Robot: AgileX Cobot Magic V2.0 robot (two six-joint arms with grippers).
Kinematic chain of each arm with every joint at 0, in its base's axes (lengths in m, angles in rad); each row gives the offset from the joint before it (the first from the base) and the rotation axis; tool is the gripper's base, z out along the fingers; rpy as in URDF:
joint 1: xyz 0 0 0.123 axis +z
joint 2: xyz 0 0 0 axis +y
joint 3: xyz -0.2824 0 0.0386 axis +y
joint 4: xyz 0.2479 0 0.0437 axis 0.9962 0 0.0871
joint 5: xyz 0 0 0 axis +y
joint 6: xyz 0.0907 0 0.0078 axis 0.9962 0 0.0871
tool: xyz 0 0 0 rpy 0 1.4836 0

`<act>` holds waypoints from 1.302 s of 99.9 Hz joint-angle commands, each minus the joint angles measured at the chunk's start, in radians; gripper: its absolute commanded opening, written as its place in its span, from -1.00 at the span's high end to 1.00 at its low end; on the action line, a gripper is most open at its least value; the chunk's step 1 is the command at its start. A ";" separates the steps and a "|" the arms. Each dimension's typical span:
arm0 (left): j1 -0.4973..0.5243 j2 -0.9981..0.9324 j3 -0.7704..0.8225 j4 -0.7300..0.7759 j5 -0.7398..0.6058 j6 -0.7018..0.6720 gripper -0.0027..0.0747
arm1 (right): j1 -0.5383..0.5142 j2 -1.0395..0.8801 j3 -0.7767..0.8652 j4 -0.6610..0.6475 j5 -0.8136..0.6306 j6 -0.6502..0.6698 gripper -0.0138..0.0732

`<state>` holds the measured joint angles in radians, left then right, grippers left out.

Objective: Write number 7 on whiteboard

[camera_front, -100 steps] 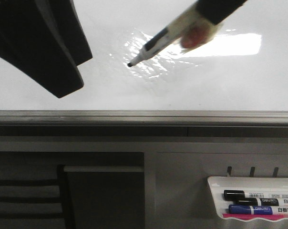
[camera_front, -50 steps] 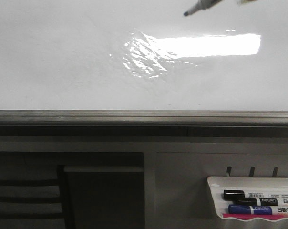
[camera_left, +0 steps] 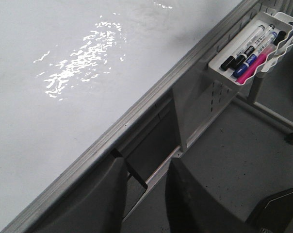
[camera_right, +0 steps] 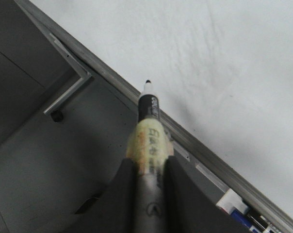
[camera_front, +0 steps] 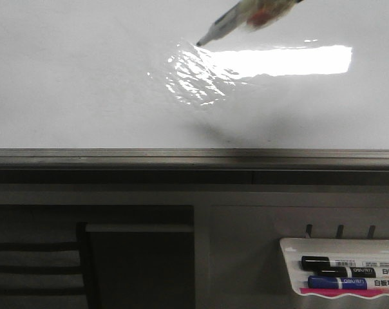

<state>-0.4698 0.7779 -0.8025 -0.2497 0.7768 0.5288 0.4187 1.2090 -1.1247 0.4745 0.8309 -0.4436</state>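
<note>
Right gripper (camera_right: 149, 187) with jaws clamped on a tape-wrapped black-tipped marker (camera_right: 149, 131), its tip close over the large glossy white whiteboard (camera_front: 85, 84) beside the rectangular glare; left gripper (camera_left: 144, 194) with jaws apart, holding nothing, beyond the board's grey metal edge rail (camera_front: 181, 156).

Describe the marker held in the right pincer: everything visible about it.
The marker is a slim pen with a small dark tip, a white collar behind it, a black band with pale print, and a yellowish taped or labelled section nearer the grip. The right pincer clamps its grey rear barrel between two dark fingers. In the front view it slants down from the upper right, tip low over the whiteboard beside the glare; whether it touches is unclear. It is motion-blurred there. No cap is on.
</note>
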 commanded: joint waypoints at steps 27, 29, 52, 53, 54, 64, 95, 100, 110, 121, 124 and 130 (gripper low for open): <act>0.004 0.032 -0.024 -0.064 -0.081 -0.012 0.70 | 0.024 0.115 -0.097 0.028 -0.211 0.020 0.83; 0.004 0.032 -0.024 -0.068 -0.081 -0.012 0.70 | 0.024 0.120 -0.097 0.028 -0.217 0.020 0.83; 0.004 0.040 -0.024 -0.070 -0.081 -0.012 0.81 | 0.024 0.173 -0.097 0.007 -0.259 0.020 0.83; 0.004 0.040 -0.024 -0.070 -0.081 -0.012 0.82 | 0.024 0.173 -0.097 0.005 -0.261 0.020 0.83; 0.004 0.040 -0.024 -0.070 -0.081 -0.012 0.82 | 0.024 0.173 -0.097 0.005 -0.261 0.020 0.83; 0.004 0.040 -0.024 -0.070 -0.083 -0.012 0.83 | 0.009 0.173 -0.097 -0.012 -0.257 0.027 0.83; 0.004 0.040 -0.024 -0.070 -0.083 -0.012 0.83 | -0.075 0.170 -0.097 -0.039 -0.191 0.035 0.83; 0.004 0.040 -0.024 -0.070 -0.084 -0.012 0.83 | -0.093 0.163 -0.097 -0.054 -0.169 0.037 0.83; 0.004 0.040 -0.024 -0.070 -0.085 -0.012 0.83 | -0.126 0.136 -0.097 -0.082 -0.142 0.061 0.83; 0.004 0.040 -0.024 -0.070 -0.085 -0.012 0.83 | -0.142 0.117 -0.097 -0.093 -0.128 0.063 0.83; 0.004 0.040 -0.024 -0.070 -0.085 -0.012 0.83 | -0.142 0.117 -0.097 -0.093 -0.123 0.063 0.83; 0.004 0.040 -0.024 -0.070 -0.085 -0.012 0.83 | -0.142 0.121 -0.097 -0.095 -0.119 0.063 0.83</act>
<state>-0.4698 0.8182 -0.7988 -0.2930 0.7571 0.5267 0.2900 1.3548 -1.1895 0.4059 0.7640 -0.3915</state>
